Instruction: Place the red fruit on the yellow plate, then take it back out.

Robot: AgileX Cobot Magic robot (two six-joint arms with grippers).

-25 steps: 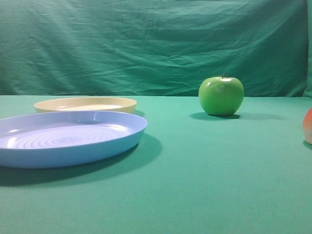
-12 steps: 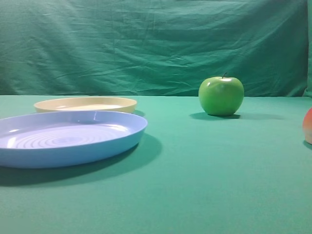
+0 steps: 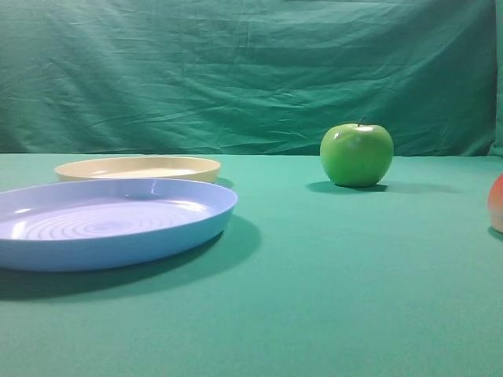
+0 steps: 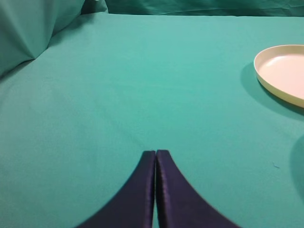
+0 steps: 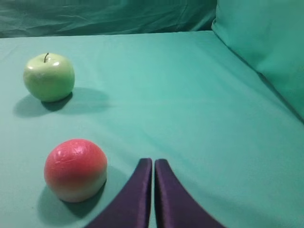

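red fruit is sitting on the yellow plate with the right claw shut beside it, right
Not quite. The red fruit is on the green cloth, not on the yellow plate, which is empty in the left wrist view. The right wrist view shows it, with the right claw shut beside it.

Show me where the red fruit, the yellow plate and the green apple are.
red fruit (image 5: 75,168), right wrist view, middle of its side facing the camera.
yellow plate (image 4: 285,71), left wrist view, bare inner floor.
green apple (image 3: 356,155), exterior high view, centre of its front.
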